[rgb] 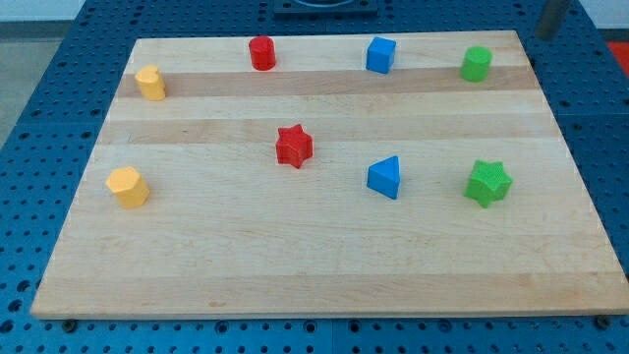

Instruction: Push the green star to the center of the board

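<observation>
On the pale wooden desk [324, 265], a yellow block [128, 186] sits at the view's left with a yellow heart [150, 83] above it. A red star [293, 146] lies near centre, a blue wedge [385, 177] to its right. The green star [487, 183] rests near the right edge. The tip shows at the view's top right corner, to the right of the blocks.
</observation>
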You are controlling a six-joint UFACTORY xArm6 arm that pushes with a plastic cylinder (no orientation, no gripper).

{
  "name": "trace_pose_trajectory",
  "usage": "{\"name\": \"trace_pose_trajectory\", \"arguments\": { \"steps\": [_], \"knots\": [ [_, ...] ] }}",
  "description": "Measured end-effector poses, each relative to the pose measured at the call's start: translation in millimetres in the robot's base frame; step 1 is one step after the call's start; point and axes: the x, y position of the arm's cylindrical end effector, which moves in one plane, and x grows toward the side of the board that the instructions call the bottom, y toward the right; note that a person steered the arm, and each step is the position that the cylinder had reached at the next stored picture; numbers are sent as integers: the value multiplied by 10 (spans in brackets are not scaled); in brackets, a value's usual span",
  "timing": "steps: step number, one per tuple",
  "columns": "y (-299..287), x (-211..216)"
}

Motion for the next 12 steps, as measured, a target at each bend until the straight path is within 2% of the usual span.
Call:
{"name": "trace_pose_trajectory", "arguments": {
  "steps": [1, 2, 3, 4, 5, 6, 7, 8, 12],
  "knots": [
    [0, 0],
    [16, 475],
    [-10, 1202],
    [-10, 1221],
    [-160, 2052],
    [-160, 2084],
    [-254, 2357],
    [-360, 2806],
    [-738, 2711]
  ]
}}
